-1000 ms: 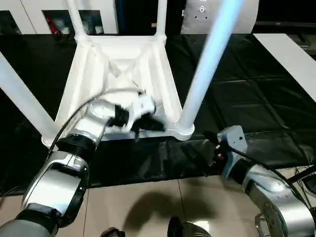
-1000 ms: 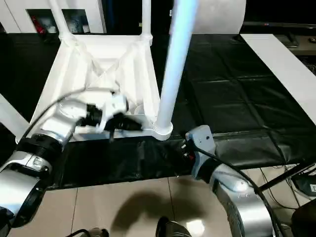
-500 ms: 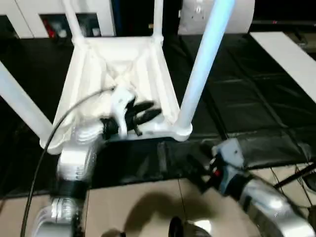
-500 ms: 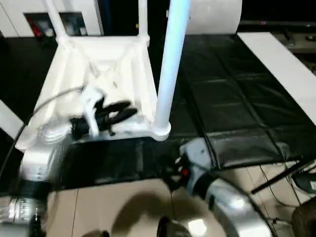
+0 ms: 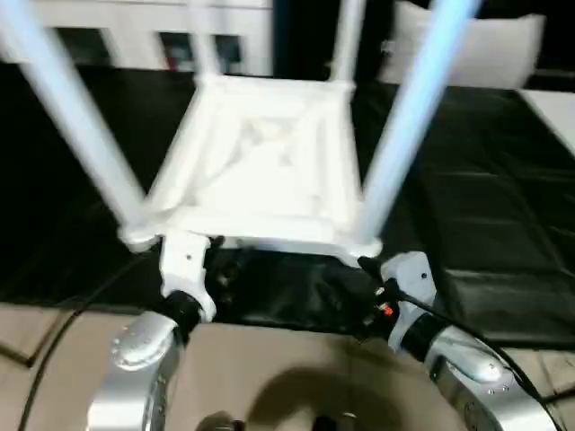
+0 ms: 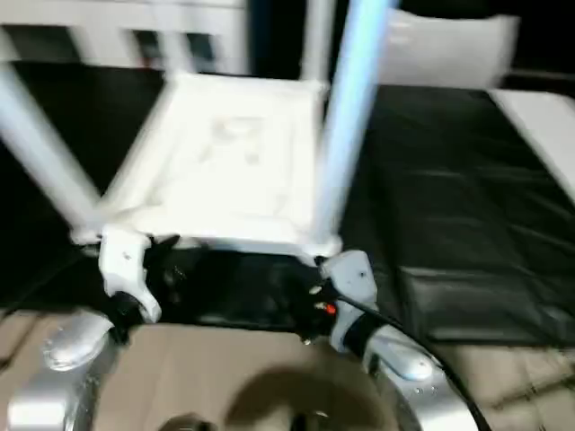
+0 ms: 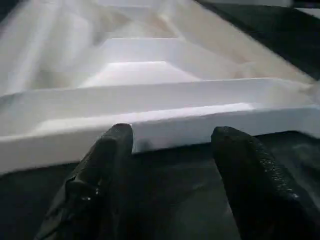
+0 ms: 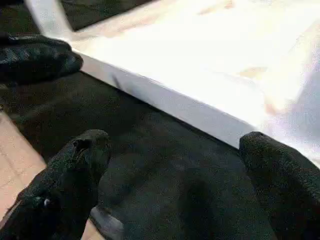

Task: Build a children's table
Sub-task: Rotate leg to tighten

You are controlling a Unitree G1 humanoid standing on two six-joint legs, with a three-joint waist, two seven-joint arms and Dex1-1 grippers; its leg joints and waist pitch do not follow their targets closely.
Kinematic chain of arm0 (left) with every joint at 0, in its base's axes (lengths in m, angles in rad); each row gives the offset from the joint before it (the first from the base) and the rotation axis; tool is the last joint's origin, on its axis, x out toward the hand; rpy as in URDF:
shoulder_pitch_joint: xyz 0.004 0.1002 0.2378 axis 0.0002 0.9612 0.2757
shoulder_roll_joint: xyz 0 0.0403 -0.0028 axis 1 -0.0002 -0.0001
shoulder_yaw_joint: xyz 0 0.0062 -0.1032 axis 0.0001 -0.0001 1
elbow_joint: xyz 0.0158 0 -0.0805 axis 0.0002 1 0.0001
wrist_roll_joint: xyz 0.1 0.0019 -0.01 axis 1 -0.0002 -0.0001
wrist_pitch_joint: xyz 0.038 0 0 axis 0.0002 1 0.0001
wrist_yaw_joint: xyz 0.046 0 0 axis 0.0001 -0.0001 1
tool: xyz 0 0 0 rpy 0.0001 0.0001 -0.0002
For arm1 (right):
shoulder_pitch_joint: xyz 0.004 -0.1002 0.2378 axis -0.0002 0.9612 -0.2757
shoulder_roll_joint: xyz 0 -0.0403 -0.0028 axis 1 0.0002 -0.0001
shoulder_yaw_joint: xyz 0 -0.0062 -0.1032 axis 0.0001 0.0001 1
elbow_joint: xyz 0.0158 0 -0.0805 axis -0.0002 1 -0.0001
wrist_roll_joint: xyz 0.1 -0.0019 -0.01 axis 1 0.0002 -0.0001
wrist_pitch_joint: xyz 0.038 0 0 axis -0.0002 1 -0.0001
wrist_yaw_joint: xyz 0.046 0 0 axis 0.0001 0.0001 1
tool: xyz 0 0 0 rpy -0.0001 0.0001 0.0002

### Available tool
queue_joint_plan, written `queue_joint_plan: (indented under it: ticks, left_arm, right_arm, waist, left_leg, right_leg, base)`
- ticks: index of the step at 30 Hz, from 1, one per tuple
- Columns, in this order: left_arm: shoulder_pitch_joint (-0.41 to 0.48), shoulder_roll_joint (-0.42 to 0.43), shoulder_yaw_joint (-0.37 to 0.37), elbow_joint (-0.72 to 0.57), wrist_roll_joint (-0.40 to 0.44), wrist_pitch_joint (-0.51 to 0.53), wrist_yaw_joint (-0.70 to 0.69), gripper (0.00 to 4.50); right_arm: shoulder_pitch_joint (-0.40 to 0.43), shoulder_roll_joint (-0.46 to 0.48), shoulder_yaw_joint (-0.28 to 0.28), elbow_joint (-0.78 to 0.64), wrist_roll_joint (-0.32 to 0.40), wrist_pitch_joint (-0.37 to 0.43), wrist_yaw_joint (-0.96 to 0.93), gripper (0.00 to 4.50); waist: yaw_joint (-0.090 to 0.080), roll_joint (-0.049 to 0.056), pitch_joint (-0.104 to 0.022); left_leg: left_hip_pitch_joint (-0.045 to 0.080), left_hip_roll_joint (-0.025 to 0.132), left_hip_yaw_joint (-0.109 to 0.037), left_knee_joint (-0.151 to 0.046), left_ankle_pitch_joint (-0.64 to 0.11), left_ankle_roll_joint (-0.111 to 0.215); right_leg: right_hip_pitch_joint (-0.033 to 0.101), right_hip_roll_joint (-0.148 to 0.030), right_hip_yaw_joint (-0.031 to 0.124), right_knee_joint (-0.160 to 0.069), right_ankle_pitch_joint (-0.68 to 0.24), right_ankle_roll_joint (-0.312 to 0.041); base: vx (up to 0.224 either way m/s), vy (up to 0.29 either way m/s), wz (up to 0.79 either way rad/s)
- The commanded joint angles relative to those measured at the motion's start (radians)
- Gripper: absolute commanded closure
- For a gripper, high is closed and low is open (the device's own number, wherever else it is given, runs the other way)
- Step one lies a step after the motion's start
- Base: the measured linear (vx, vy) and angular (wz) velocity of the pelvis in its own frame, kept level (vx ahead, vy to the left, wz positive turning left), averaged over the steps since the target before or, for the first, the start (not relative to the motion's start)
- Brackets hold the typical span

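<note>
Just beyond your two grippers, the children's table (image 5: 269,171) lies upside down on the black mat (image 5: 503,224), legs up; left gripper (image 7: 170,145) and right gripper (image 8: 175,145) gape wide, empty, near its edge.

Both silver forearms reach forward from six o'clock. The left gripper (image 7: 170,150) points toward twelve o'clock, its two black fingers (image 7: 107,165) spread apart. The right gripper (image 8: 175,170) angles toward eleven o'clock, its fingers (image 8: 75,165) spread wide.
</note>
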State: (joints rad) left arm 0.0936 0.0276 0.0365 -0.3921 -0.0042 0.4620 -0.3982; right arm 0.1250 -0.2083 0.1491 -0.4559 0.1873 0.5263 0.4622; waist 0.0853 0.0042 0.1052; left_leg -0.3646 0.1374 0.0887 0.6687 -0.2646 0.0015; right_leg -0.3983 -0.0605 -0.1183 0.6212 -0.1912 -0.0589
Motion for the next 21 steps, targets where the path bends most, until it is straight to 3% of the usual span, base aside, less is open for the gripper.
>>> queue_joint_plan:
  ticks: [1,2,3,4,5,6,7,9,10,11,12,13,14,15,16,17,18,19,20,21]
  left_arm:
    - [0.031,-0.005,0.002,-0.038,0.023,0.009,0.047,1.39]
    - [0.036,-0.017,0.015,-0.047,0.021,0.032,0.078,1.33]
    - [0.038,-0.029,0.034,-0.052,0.019,0.045,0.105,1.33]
    - [0.040,-0.034,0.048,-0.060,0.020,0.061,0.131,1.33]
    - [0.047,-0.027,0.057,-0.064,0.033,0.067,0.147,1.33]
    - [0.050,-0.023,0.058,-0.065,0.038,0.069,0.150,1.33]
    - [0.049,-0.029,0.075,-0.065,0.039,0.052,0.168,1.33]
    - [0.038,-0.028,0.091,-0.066,0.032,0.050,0.176,1.33]
    - [0.023,-0.016,0.099,-0.063,0.037,0.043,0.178,1.24]
    - [0.023,-0.016,0.099,-0.063,0.037,0.043,0.178,1.24]
    - [0.016,-0.011,0.103,-0.061,0.037,0.043,0.178,1.24]
    - [-0.004,-0.003,0.113,-0.060,0.031,0.060,0.190,1.24]
    - [-0.009,-0.001,0.116,-0.060,0.030,0.064,0.192,1.24]
    - [-0.026,0.011,0.123,-0.059,0.028,0.080,0.198,1.24]
    - [-0.035,0.024,0.125,-0.057,0.030,0.090,0.199,1.24]
    - [-0.036,0.025,0.125,-0.057,0.030,0.091,0.199,1.24]
    - [-0.046,0.035,0.134,-0.051,0.038,0.092,0.211,1.24]
    - [-0.062,0.043,0.155,-0.048,0.037,0.101,0.227,1.24]
    - [-0.065,0.044,0.158,-0.049,0.035,0.102,0.227,1.24]
    - [-0.065,0.045,0.156,-0.052,0.025,0.098,0.216,1.24]
  right_arm:
    - [-0.005,-0.005,0.017,0.005,0.009,-0.025,0.026,0.00]
    - [-0.008,-0.010,0.023,0.003,0.018,-0.025,0.039,0.00]
    - [-0.012,-0.018,0.033,-0.001,0.031,-0.023,0.062,0.00]
    - [-0.017,-0.026,0.041,-0.002,0.045,-0.022,0.082,0.00]
    - [-0.023,-0.034,0.051,0.000,0.059,-0.020,0.104,0.00]
    - [-0.024,-0.036,0.054,0.001,0.062,-0.021,0.109,0.00]
    - [-0.035,-0.032,0.057,0.002,0.076,-0.025,0.124,0.00]
    - [-0.058,-0.020,0.057,0.011,0.081,-0.025,0.123,0.00]
    - [-0.082,-0.004,0.055,0.028,0.076,-0.038,0.112,0.00]
    - [-0.082,-0.004,0.055,0.028,0.076,-0.038,0.112,0.00]
    - [-0.092,0.004,0.053,0.038,0.074,-0.043,0.105,0.00]
    - [-0.123,0.023,0.046,0.073,0.057,-0.065,0.079,0.00]
    - [-0.131,0.028,0.045,0.084,0.050,-0.072,0.071,0.00]
    - [-0.160,0.043,0.037,0.116,0.032,-0.089,0.041,0.00]
    - [-0.178,0.052,0.031,0.135,0.025,-0.095,0.020,0.00]
    - [-0.180,0.052,0.031,0.137,0.024,-0.095,0.018,0.00]
    - [-0.202,0.058,0.023,0.158,0.015,-0.108,0.001,0.00]
    - [-0.254,0.074,-0.004,0.211,0.004,-0.124,-0.033,0.00]
    - [-0.273,0.078,-0.013,0.229,0.001,-0.130,-0.043,0.00]
    - [-0.289,0.081,-0.021,0.242,0.004,-0.135,-0.046,0.00]
  waist:
    - [-0.008,0.007,-0.055]
    - [-0.044,0.012,-0.056]
    - [-0.047,0.026,-0.063]
    - [-0.062,0.025,-0.053]
    - [-0.069,0.023,-0.046]
    - [-0.082,0.014,-0.037]
    - [-0.091,0.010,-0.033]
    - [-0.108,-0.001,-0.029]
    - [-0.120,0.001,-0.027]
    - [-0.129,-0.019,-0.031]
    - [-0.137,0.000,-0.030]
    - [-0.144,0.007,-0.031]
    - [-0.141,0.013,-0.022]
    - [-0.131,0.010,-0.026]
    - [-0.102,0.012,-0.021]
    - [-0.106,-0.007,-0.017]
    - [-0.098,-0.056,-0.022]
    - [-0.126,-0.050,-0.013]
    - [-0.112,-0.048,-0.040]
    - [-0.093,-0.027,-0.051]
  left_leg:
    - [-0.007,0.079,-0.003,-0.093,0.125,0.091]
    - [0.018,0.123,-0.009,-0.128,0.040,0.140]
    - [0.028,0.143,-0.021,-0.132,-0.017,0.134]
    - [0.022,0.157,-0.023,-0.153,-0.195,0.080]
    - [0.020,0.154,-0.021,-0.163,-0.297,0.041]
    - [0.028,0.127,-0.010,-0.166,-0.468,-0.026]
    - [0.031,0.103,-0.003,-0.157,-0.536,-0.066]
    - [0.037,0.085,-0.003,-0.145,-0.536,-0.079]
    - [0.039,0.081,-0.009,-0.143,-0.548,-0.078]
    - [0.039,0.082,-0.009,-0.141,-0.551,-0.075]
    - [0.033,0.089,-0.018,-0.152,-0.588,-0.080]
    - [0.023,0.105,-0.028,-0.172,-0.643,-0.087]
    - [-0.002,0.129,-0.030,-0.221,-0.740,-0.100]
    - [-0.015,0.144,-0.027,-0.244,-0.770,-0.099]
    - [-0.030,0.146,-0.001,-0.282,-0.814,-0.107]
    - [-0.019,0.134,0.011,-0.270,-0.791,-0.094]
    - [0.109,0.036,0.042,-0.087,-0.556,-0.105]
    - [0.144,-0.046,0.024,0.094,-0.157,-0.049]
    - [0.024,0.007,0.000,-0.001,-0.129,-0.028]
    - [0.026,0.035,-0.011,-0.053,-0.143,-0.031]
  right_leg:
    - [0.073,-0.117,0.084,-0.129,-0.313,-0.245]
    - [0.036,-0.044,0.052,-0.082,-0.261,-0.192]
    - [0.035,-0.040,0.049,-0.064,-0.220,-0.176]
    - [0.041,-0.045,0.056,-0.069,-0.182,-0.144]
    - [0.046,-0.051,0.059,-0.075,-0.194,-0.129]
    - [0.049,-0.065,0.063,-0.099,-0.278,-0.098]
    - [0.048,-0.080,0.064,-0.124,-0.430,-0.061]
    - [0.043,-0.095,0.056,-0.160,-0.610,-0.001]
    - [0.043,-0.095,0.041,-0.174,-0.678,0.035]
    - [0.044,-0.093,0.032,-0.180,-0.691,0.048]
    - [0.058,-0.088,0.016,-0.174,-0.658,0.060]
    - [0.072,-0.083,0.015,-0.152,-0.557,0.046]
    - [0.095,-0.065,0.013,-0.088,-0.443,0.024]
    - [0.113,-0.058,0.025,-0.028,-0.353,0.015]
    - [0.114,-0.046,0.044,0.047,-0.240,0.002]
    - [0.099,-0.047,0.068,0.041,-0.293,0.016]
    - [-0.051,-0.069,0.077,-0.189,-0.860,0.101]
    - [-0.115,-0.144,0.090,-0.276,-1.205,0.100]
    - [0.069,-0.193,0.114,-0.202,-1.017,0.101]
    - [0.081,-0.171,0.107,-0.173,-0.856,0.070]
  base:
    - [-0.024,0.095,0.06]
    - [-0.012,0.063,0.06]
    - [-0.017,0.124,0.08]
    - [-0.035,0.116,0.06]
    - [-0.035,0.116,0.06]
    - [-0.062,0.094,0.04]
    - [-0.060,0.063,0.00]
    - [-0.030,0.032,0.00]
    - [0.000,0.000,0.00]
    - [0.000,0.000,0.00]
    - [-0.059,0.014,-0.08]
    - [-0.070,0.000,-0.06]
    - [-0.070,0.000,-0.06]
    - [-0.083,-0.018,0.00]
    - [-0.060,-0.067,0.10]
    - [-0.060,-0.067,0.10]
    - [0.061,-0.117,0.22]
    - [0.115,-0.055,-0.09]
    - [0.115,-0.055,-0.09]
    - [0.060,0.024,-0.22]
